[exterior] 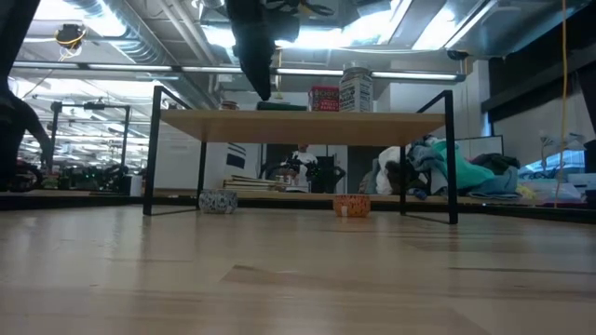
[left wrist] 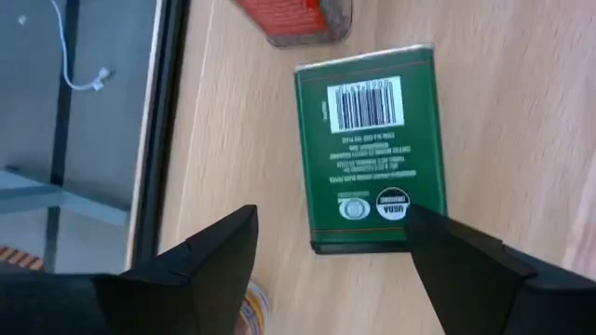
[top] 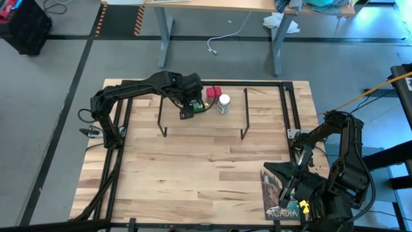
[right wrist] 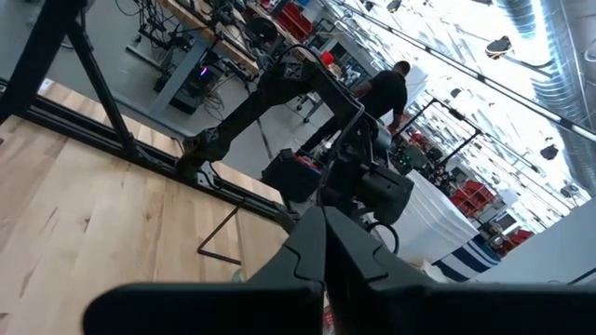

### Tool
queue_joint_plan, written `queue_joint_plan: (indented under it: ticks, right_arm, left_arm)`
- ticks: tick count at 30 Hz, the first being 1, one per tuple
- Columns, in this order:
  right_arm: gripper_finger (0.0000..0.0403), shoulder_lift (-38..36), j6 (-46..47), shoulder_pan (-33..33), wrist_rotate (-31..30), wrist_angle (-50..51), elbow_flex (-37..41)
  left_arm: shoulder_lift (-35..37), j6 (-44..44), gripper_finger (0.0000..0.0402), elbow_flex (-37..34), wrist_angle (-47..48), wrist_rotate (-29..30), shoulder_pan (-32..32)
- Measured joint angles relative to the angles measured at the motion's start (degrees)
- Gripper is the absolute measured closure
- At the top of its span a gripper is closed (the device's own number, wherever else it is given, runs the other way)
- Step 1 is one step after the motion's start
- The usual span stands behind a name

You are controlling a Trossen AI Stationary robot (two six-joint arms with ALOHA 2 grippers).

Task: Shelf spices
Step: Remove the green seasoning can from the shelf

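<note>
The shelf (top: 203, 125), a light-wood plank on thin black legs, stands at the table's far middle. A dark green tin (left wrist: 368, 144) lies flat on it, beside a red tin (top: 212, 95) and a white-capped clear jar (top: 223, 103), both upright. A tiny round jar (exterior: 217, 200) sits on the tabletop under the shelf's left part. My left gripper (left wrist: 331, 251) hangs open just over the green tin's left end, one finger on either side. My right gripper (right wrist: 324, 219) is shut on nothing, raised over the table's near right corner.
A printed card (top: 277, 193) lies at the table's near right corner, below my right arm. A small orange object (exterior: 351, 207) sits low under the shelf. Black rails (top: 293, 106) run along the table's edges. Bare wood spreads in front of the shelf.
</note>
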State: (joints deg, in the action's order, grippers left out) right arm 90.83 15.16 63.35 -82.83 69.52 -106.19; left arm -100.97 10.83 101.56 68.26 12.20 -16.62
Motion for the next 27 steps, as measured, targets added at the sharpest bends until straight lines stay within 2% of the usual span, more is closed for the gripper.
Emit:
queue_joint_plan:
  ticks: [5,8,16,27]
  right_arm:
    - [0.0403,0.0,0.0,0.0,0.4,0.0,0.0]
    - [0.0403,0.0,0.0,0.0,0.4,0.0,0.0]
    - [0.0403,0.0,0.0,0.0,1.0,0.0,0.0]
    - [0.0403,0.0,0.0,0.0,1.5,0.0,0.0]
  left_arm:
    - [0.0,-1.4,0.0136,0.0,-3.0,0.0,0.4]
    - [0.0,-6.0,0.0136,0.0,-3.3,-0.4,0.5]
    - [0.0,-10.1,0.0132,0.0,0.8,-1.6,0.5]
    - [0.0,-7.7,0.0024,0.0,-1.1,-3.5,0.5]
